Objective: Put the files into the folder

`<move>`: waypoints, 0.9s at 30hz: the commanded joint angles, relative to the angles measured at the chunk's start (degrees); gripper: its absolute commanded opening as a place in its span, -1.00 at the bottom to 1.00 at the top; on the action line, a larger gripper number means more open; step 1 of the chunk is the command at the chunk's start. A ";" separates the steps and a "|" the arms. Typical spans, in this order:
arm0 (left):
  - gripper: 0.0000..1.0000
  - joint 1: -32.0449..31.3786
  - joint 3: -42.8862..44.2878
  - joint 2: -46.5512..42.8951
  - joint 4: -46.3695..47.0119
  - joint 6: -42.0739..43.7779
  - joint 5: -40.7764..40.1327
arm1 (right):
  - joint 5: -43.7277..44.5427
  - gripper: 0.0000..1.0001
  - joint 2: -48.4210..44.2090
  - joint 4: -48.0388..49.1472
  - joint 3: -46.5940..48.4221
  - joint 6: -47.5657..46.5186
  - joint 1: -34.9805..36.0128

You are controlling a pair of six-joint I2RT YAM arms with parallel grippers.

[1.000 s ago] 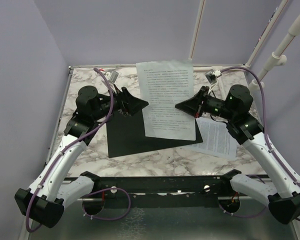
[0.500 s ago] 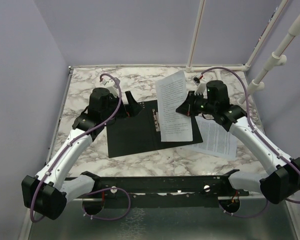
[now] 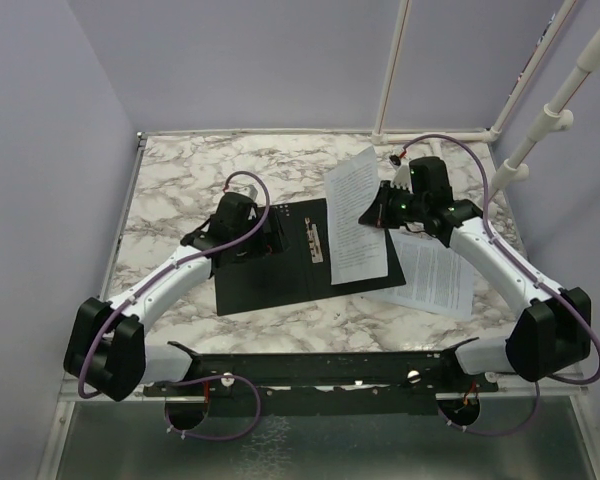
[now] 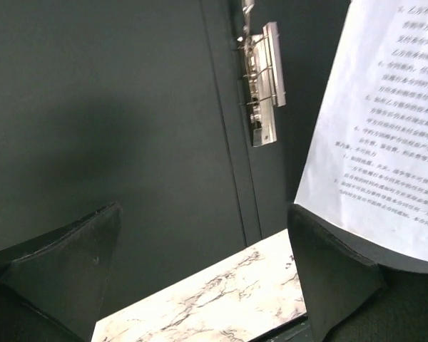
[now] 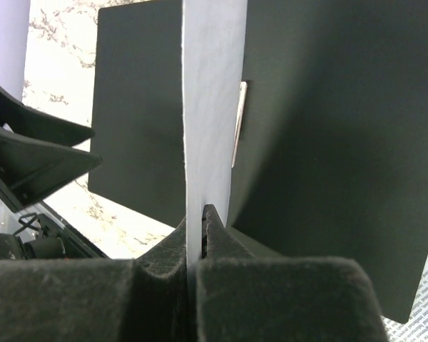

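The folder (image 3: 265, 265) lies open on the marble table, black inner faces up, with its metal clip (image 3: 315, 240) near the middle. My right gripper (image 3: 378, 214) is shut on the edge of one white printed file (image 3: 358, 215) and holds it tilted above the folder's right half. In the right wrist view the file (image 5: 210, 107) rises edge-on from the shut right gripper (image 5: 200, 221). A second file (image 3: 432, 276) lies flat on the table, right of the folder. My left gripper (image 3: 270, 238) hangs open over the folder's left half, holding nothing. In its own view the left gripper (image 4: 200, 278) faces the clip (image 4: 264, 82).
White pipes (image 3: 540, 130) stand at the back right corner and purple walls close in the table. A black rail (image 3: 310, 368) runs along the near edge between the arm bases. Bare marble (image 3: 180, 170) shows behind and left of the folder.
The left gripper has opened wider and moved right over the folder. The file has come down closer to the folder, held by the right gripper alone.
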 commanded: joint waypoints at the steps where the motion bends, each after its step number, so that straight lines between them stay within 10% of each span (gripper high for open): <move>1: 0.98 -0.98 -2.17 1.54 2.81 -4.28 -4.76 | -4.82 -0.99 2.60 2.34 -0.47 1.57 -2.22; 27: 0.98 -1.07 -7.00 7.19 8.78 -6.15 -5.27 | -19.93 -0.99 14.53 9.65 -1.32 5.08 -8.86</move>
